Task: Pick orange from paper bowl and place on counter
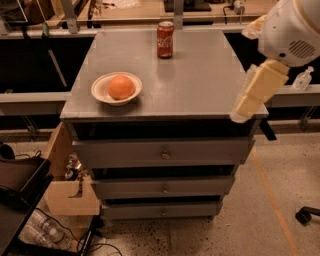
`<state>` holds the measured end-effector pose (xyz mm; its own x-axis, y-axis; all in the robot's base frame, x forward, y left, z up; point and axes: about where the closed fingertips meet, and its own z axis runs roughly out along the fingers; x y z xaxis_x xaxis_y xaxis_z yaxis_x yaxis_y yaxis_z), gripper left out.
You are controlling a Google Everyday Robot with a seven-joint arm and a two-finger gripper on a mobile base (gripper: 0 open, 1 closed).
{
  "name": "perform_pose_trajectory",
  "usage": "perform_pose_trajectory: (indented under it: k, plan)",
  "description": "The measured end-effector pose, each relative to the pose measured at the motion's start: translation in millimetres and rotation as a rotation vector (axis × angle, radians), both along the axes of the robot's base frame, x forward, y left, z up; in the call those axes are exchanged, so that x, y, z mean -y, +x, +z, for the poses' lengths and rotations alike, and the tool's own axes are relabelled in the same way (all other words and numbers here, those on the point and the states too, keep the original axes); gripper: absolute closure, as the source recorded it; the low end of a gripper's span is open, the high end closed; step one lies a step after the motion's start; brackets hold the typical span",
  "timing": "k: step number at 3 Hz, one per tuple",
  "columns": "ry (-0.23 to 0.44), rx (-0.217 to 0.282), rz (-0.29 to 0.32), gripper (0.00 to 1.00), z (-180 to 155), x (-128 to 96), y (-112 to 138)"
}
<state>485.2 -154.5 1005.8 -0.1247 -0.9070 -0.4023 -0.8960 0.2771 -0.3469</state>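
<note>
Nearest, below the front edge of the grey tabletop, the cabinet shows three drawers stacked one above another, each with a small knob at its middle.

At the front right corner of the tabletop, the gripper hangs as a cream-coloured piece slanting down from the white arm. Its tip lies over the front edge just left of that corner. It holds nothing that can be seen, and the jaws are released. It is well apart from the fruit.

Farther in, near the left edge and closer to the front left corner than to the far one, the paper bowl sits flat on the tabletop. The orange rests inside it, filling most of the hollow and rising above the rim.

Close to the far edge, about midway between the two far corners, a red soda can stands upright, well apart from the bowl.

Beyond the far edge run light wooden benches.
</note>
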Motion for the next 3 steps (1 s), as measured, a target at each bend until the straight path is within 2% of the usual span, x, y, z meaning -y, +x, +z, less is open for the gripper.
perform_pose_trajectory:
  k: [1, 2, 3]
  plan:
    - [0.145, 0.011, 0.025, 0.00, -7, -32, 38]
    - [0.280, 0.038, -0.004, 0.00, -20, -60, 80]
    - [0.280, 0.038, -0.004, 0.00, -20, -60, 80]
